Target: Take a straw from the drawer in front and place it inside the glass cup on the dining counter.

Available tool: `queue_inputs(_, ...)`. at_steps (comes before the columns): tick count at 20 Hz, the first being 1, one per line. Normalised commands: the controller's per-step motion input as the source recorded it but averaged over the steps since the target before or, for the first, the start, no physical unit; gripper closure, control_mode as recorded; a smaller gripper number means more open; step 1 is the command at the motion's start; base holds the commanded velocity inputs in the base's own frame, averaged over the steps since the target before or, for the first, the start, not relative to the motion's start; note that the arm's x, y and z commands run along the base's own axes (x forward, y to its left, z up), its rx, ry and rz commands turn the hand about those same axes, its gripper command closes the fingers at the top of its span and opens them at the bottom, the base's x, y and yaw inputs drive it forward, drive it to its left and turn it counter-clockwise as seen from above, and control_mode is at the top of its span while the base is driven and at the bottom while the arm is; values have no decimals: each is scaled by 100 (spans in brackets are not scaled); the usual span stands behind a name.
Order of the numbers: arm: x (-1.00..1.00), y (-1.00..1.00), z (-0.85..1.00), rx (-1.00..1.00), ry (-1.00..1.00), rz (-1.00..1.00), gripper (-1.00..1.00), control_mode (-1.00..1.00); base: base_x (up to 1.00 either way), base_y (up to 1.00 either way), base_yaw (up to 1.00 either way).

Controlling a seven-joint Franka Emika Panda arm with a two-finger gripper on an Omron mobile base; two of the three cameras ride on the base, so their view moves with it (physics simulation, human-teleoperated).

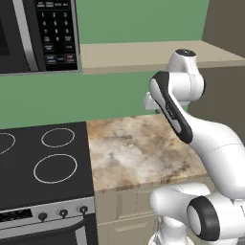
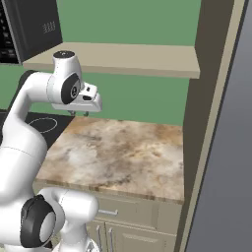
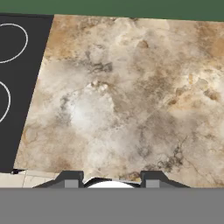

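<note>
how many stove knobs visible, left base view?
3, in a row on the stove's front panel: left knob, middle knob, right knob. More may lie beyond the frame's left edge.

Worktop [image 1: 139,153] right of stove [image 1: 43,162]; drawer [image 2: 128,209] under worktop front edge; shelf [image 2: 118,56] above worktop; microwave [image 1: 38,33] above stove; gripper [image 2: 78,113] over worktop's front edge.

arm [image 1: 210,139]: glossy white rounded links | joints: dark grey-black bands | fingertips [image 3: 70,178]: small, dark
</note>
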Motion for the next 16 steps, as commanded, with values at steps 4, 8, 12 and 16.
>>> queue_inputs(4,0,0,0,0,0,0,-100,100,-19,1,0)
queue_inputs(8,0,0,0,0,0,0,-100,100,-46,13,0)
queue_inputs(12,0,0,0,0,0,0,-100,100,-34,31,-7)
queue_inputs(16,0,0,0,0,0,0,-100,100,-13,49,-23)
